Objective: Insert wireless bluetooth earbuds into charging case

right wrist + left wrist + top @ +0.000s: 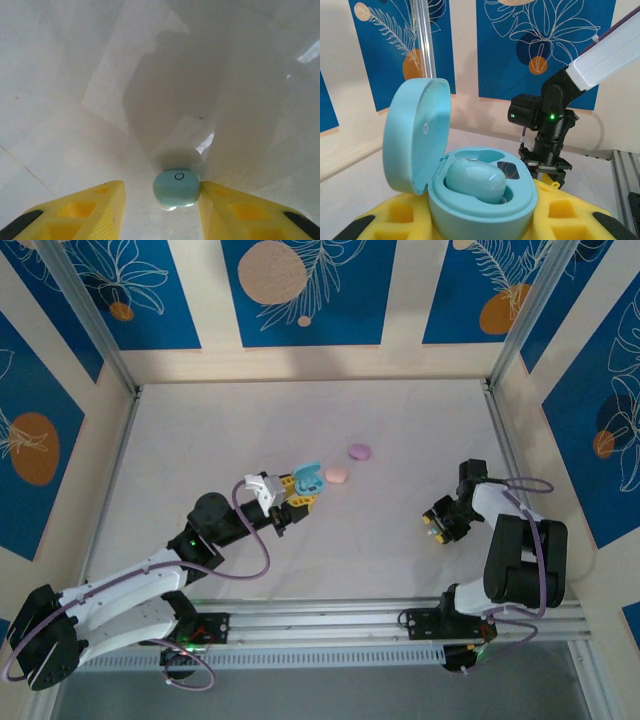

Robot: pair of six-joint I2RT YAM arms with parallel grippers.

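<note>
Fingers of the left gripper, yellow and ribbed, are clenched on the light blue charging case and hold it up off the table. The case's lid stands swung open on the hinge side, tilted back from the body. Inside the case, a seated earbud of the same light blue lies in one socket. The flat inner face beside the sockets shows a dark patch.

From above, a pink case lies closed on the table just beside the charging case, on its right. A purple case lies closed a little beyond the pink one, farther from the arm bases.

Well apart from the charging case, off to its right, the right gripper hangs low over the table with its jaws parted. Between them a loose earbud, light blue with a small ring mark on top, rests on the table. It touches the finger on the right side of the wrist view, while a clear gap separates it from the other finger, so nothing is clamped. From the left wrist camera the right arm shows behind the charging case, bent downward.
</note>
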